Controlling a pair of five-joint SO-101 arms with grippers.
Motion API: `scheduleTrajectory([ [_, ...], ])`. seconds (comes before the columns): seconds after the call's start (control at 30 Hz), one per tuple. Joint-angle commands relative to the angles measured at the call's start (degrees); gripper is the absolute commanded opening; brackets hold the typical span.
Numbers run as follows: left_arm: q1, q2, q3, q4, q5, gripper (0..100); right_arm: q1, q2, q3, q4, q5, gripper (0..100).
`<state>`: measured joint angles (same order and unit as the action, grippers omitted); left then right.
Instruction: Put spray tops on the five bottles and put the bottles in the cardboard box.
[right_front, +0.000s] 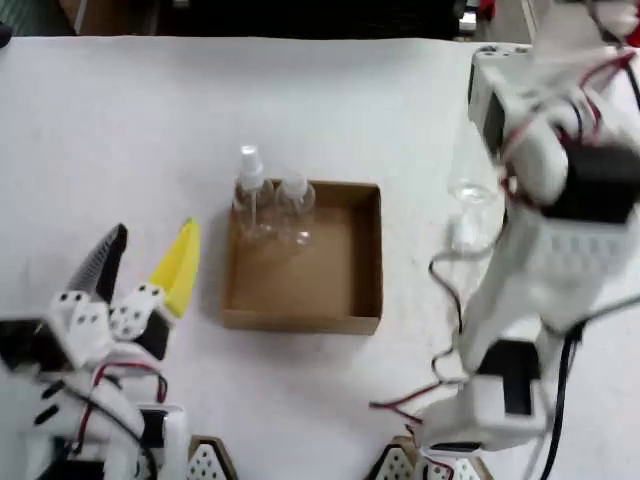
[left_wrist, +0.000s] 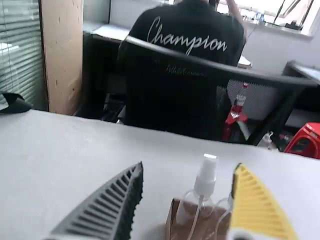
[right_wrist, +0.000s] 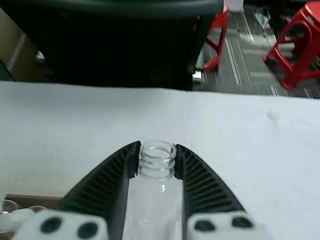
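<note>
Nearest the arm bases, the left pincer (right_front: 154, 230) hangs above the table (right_front: 150, 120) just beside the cardboard box (right_front: 300, 320). Its black and yellow jaws are spread wide with nothing between them. The right pincer (right_wrist: 156, 148) is closed on a clear bottle (right_wrist: 156, 172), the ribbed jaws pressing the shoulder and lower neck from both sides. The bare threaded mouth sits between the tips. From above, this bottle sits off the box's other side, apart from it, and I cannot tell whether it is lifted or standing. Farther off, in the box's far corner on the left arm's side, stands a capped bottle (right_front: 250, 195) wearing its spray top (right_front: 248, 158). Close against it is a second bottle (right_front: 295, 205) whose top I cannot make out. The gripped bottle looks like thin, empty plastic, so it is probably light, easily squashed, and smooth enough to twist in the grip. A firm but gentle hold low on the body, with the threads left clear, would likely suit screwing a top on.
</note>
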<state>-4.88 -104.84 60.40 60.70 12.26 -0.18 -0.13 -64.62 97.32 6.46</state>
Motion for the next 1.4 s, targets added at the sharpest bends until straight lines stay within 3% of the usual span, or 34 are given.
scheduleTrajectory([
  [0.0,3.65,0.04,-9.93,0.18,-0.70,30,-7.08,-9.98,-2.64,1.19,-0.79,1.6],
  [0.23,22.73,0.04,-16.00,3.60,-6.86,30,-26.33,-17.10,-2.64,-1.10,-0.79,1.6],
  [0.4,31.78,0.31,-19.34,5.98,-10.64,28,-29.05,-13.93,-2.64,-1.36,-1.14,1.6],
  [0.53,32.40,0.31,-19.08,6.42,-10.73,28,-31.34,-9.89,-2.81,-1.36,-1.49,1.6],
  [0.9,31.87,0.04,-8.79,0.09,-10.29,29,-51.38,-7.78,-2.55,-0.22,-1.93,1.6],
  [1.07,31.69,0.04,-8.35,-3.25,-10.29,29,-51.74,-8.31,-2.55,0.75,-1.93,1.6],
  [1.37,24.13,0.13,-5.10,-5.89,-10.29,29,-52.00,-8.57,-0.53,1.19,-1.93,1.6],
])
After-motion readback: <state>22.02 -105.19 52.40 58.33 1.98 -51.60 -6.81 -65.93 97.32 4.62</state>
